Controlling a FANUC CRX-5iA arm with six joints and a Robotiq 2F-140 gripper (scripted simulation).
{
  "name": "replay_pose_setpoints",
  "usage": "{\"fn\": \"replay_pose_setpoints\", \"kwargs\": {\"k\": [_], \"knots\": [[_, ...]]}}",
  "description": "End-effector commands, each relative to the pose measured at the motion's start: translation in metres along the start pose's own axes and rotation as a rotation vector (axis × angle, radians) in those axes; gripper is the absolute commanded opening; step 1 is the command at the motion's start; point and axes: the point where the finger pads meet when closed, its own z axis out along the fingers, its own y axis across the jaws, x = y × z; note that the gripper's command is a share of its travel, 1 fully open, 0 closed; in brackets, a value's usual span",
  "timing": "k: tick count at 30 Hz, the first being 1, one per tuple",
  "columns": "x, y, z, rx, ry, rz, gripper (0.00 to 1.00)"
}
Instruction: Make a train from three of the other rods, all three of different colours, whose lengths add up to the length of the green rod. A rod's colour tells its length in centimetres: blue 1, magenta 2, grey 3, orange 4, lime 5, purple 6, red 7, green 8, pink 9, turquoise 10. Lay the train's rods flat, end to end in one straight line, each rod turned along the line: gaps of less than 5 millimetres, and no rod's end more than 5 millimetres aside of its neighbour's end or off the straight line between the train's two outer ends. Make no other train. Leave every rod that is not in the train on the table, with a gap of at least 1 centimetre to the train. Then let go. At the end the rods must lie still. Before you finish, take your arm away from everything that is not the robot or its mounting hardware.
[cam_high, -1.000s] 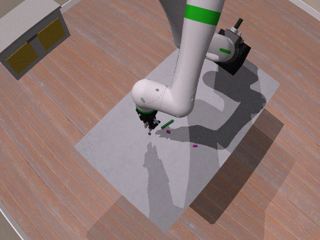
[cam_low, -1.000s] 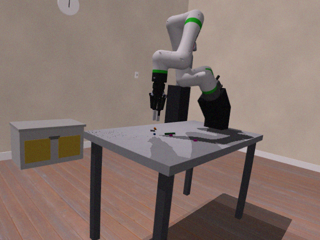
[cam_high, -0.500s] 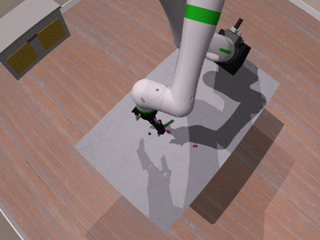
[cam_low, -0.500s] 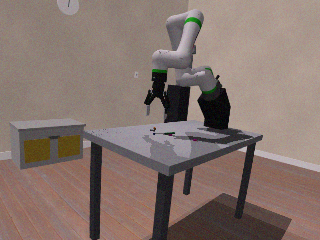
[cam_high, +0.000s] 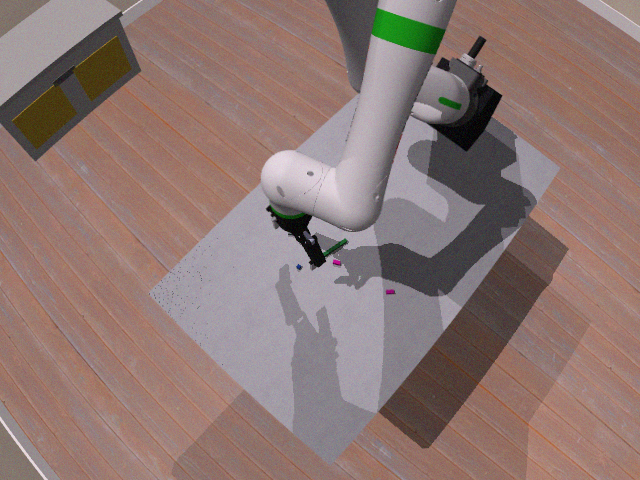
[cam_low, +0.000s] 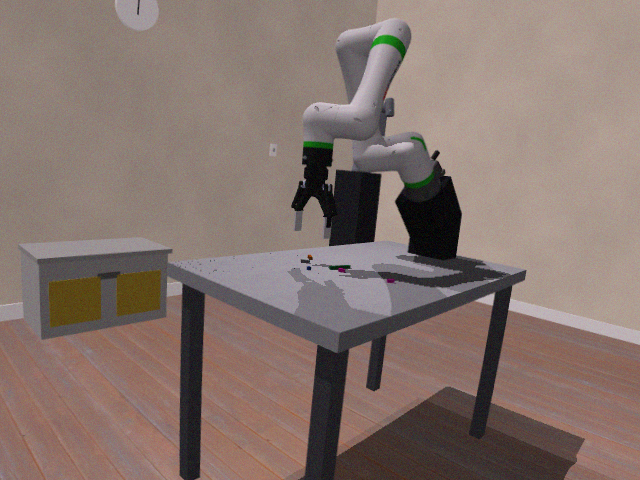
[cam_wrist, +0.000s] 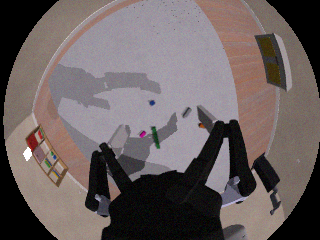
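Observation:
The green rod (cam_high: 334, 248) lies flat near the table's middle, with one magenta rod (cam_high: 336, 262) close beside it and a second magenta rod (cam_high: 390, 291) further right. A small blue rod (cam_high: 298, 266) lies to the left. In the side view an orange rod (cam_low: 310, 256) and a grey rod (cam_low: 305, 261) lie behind the blue rod (cam_low: 308, 268); the arm hides these two from above. My gripper (cam_low: 312, 226) hangs well above the rods, open and empty. The wrist view shows the fingers spread over the green rod (cam_wrist: 155, 136), grey rod (cam_wrist: 187, 112) and orange rod (cam_wrist: 202, 124).
The arm's black base (cam_low: 433, 217) stands at the table's far right corner. A grey cabinet with yellow doors (cam_low: 95, 284) stands on the floor to the left, away from the table. The rods are all apart from one another.

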Motion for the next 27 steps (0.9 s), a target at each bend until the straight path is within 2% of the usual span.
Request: {"fn": "replay_pose_setpoints", "kwargs": {"k": [1,7,9,10,17,18,27], "knots": [[-0.009,0.015,0.004,-0.001,-0.001,0.167,1.0],[-0.023,0.039,0.01,0.0,0.001,0.449,1.0],[-0.023,0.039,0.01,0.0,0.001,0.449,1.0],[-0.029,0.05,0.012,0.0,0.005,0.579,1.0],[-0.04,0.068,0.015,0.002,0.016,0.801,1.0],[-0.04,0.068,0.015,0.002,0.016,0.801,0.15],[-0.04,0.068,0.015,0.002,0.016,0.801,0.15]]}}
